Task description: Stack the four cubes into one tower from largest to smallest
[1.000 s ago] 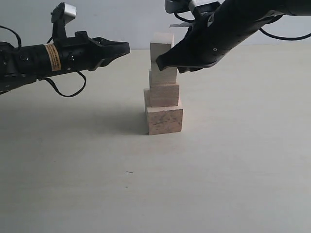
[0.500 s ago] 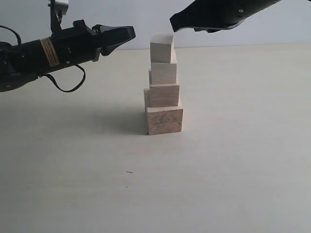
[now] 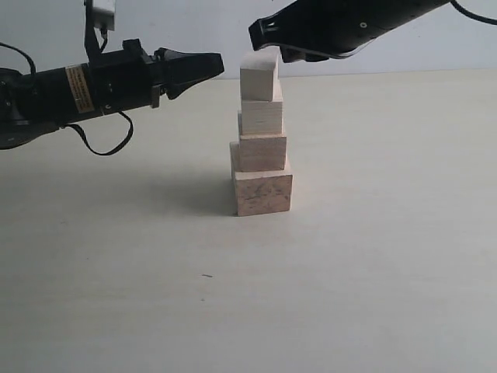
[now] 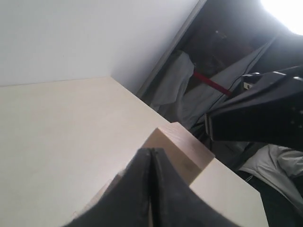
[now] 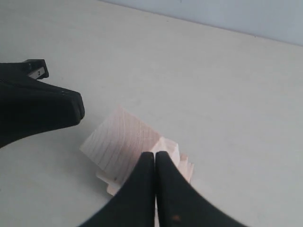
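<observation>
The four cubes stand as one tower on the table: the largest cube (image 3: 262, 192) at the bottom, a smaller one (image 3: 262, 151) on it, a third (image 3: 262, 116) above, and the smallest cube (image 3: 258, 76) on top, sitting a little left of centre. My left gripper (image 3: 220, 64) is shut and empty, its tip just left of the top cube (image 4: 182, 151). My right gripper (image 3: 256, 31) is shut and empty, hovering just above the top cube (image 5: 120, 142). In the wrist views the left gripper (image 4: 150, 151) and the right gripper (image 5: 155, 155) each show both fingers pressed together.
The pale table (image 3: 373, 256) runs back to a light wall (image 3: 194, 23). A small dark speck (image 3: 206, 276) lies on the table in front of the tower. The left arm's black cable (image 3: 105, 144) hangs just above the table at the left.
My right gripper rose from beside the third cube to above the tower's top, then shifted left. My left gripper lifted slightly and moved right toward the top cube. The tower stayed still.
</observation>
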You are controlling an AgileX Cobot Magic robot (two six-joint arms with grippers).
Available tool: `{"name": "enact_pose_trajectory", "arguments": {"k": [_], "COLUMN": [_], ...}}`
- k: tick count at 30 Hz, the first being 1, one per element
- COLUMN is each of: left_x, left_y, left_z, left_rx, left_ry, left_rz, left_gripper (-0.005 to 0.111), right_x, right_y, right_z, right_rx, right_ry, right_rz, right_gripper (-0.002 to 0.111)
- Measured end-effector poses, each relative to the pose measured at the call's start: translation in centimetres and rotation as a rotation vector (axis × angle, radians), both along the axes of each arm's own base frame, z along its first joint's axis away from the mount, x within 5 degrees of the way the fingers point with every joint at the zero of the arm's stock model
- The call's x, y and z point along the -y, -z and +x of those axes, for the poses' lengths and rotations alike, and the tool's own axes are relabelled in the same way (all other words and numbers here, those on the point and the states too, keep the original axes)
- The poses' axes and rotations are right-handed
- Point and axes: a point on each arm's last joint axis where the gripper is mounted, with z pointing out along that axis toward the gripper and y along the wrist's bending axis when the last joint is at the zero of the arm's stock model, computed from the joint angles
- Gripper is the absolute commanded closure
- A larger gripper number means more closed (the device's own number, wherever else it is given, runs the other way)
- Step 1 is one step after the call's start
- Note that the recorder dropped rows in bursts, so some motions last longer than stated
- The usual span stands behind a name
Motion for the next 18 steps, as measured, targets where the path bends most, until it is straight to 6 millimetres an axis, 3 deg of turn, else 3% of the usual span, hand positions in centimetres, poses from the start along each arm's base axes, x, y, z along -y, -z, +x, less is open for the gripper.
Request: {"name": "enact_pose_trajectory", "arguments": {"k": [9, 18], "left_x": [1.4, 2.2], "left_y": [0.0, 0.3], "left_z": [-0.7, -1.0], "left_rx": [-0.004, -0.013], "left_ry": [0.039, 0.045], "left_rz": [-0.001, 0.029], "left_gripper": [0.107, 0.107], "right_x": [-0.4, -0.6], "right_y": [1.4, 0.3], "right_z": [1.2, 1.6], "right_rx": [0.002, 0.041], "right_ry": [0.007, 0.009], "right_rz": [-0.001, 0.016], "right_gripper": [0.108, 0.108]}}
